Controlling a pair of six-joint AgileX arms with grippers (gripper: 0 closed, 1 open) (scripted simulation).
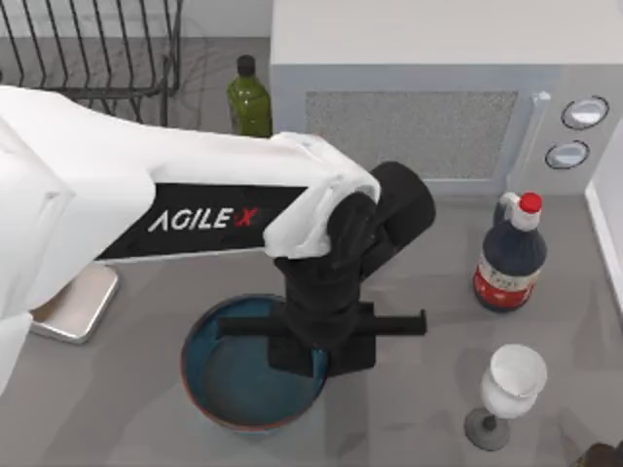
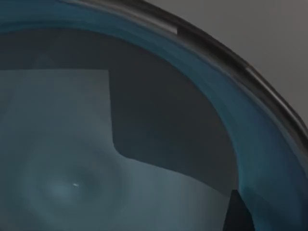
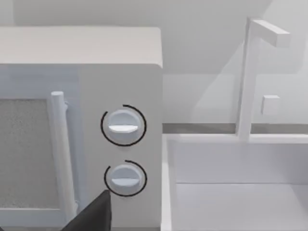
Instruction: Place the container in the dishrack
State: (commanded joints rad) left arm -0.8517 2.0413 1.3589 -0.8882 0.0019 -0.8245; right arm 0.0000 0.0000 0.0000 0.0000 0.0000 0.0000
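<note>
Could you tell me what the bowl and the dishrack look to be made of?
The bowl looks like glazed ceramic: a glossy blue inside with soft reflections and a thin reddish-brown rim, though coated metal cannot be ruled out. The dishrack looks like black-coated metal wire: thin, dark, evenly spaced bars forming an open basket. The left pincer hangs over the bowl.

Soft, even light; a hard-edged shadow lies across the bowl [image 2: 159, 144] inside.

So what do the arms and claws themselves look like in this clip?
The left arm has a bulky white shell with a black side panel bearing white "AGILEX" lettering with a red X. Its wrist is matte black and rounded, ending in a blocky black left claw with a thin crossbar. No cables visible. Of the right claw, a dark finger tip is visible in the right wrist view.
</note>
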